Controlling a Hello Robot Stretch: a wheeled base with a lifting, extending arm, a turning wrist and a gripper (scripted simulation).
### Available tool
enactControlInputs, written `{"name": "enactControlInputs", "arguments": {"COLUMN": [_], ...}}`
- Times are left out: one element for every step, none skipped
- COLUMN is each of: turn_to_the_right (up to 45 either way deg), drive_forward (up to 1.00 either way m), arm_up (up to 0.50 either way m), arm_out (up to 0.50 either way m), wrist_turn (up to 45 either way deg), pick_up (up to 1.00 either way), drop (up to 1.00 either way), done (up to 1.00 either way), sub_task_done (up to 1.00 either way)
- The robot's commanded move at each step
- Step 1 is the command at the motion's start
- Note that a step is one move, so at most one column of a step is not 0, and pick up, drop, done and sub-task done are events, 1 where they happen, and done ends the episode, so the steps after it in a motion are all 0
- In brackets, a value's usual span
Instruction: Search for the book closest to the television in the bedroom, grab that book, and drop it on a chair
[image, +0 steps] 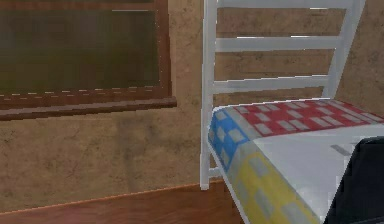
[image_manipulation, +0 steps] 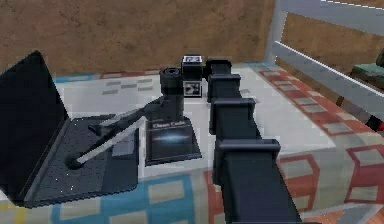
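Search apparently over; poised with pincer (image_manipulation: 92, 150) near laptop (image_manipulation: 40, 115), dark book (image_manipulation: 170, 140) just beside laptop on bed (image_manipulation: 310, 135). Not holding anything. Left to do: lift, drop on chair.

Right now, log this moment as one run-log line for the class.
arm: extended over bed | gripper: near book lying on bed, holding nothing | laptop: open, beside book | drop: pending

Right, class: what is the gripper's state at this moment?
Gripper: empty; a book and laptop lie on the bed at its near end.
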Motion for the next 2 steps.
{"name": "enactControlInputs", "arguments": {"turn_to_the_right": [0.0, 0.0], "drive_forward": [0.00, 0.00], "arm_up": [0.00, 0.00], "arm_out": [0.00, 0.00], "wrist_turn": [45.0, 3.0], "pick_up": [0.00, 0.00], "drop": [0.00, 0.00], "done": [0.00, 0.00], "sub_task_done": [0.00, 0.00]}}
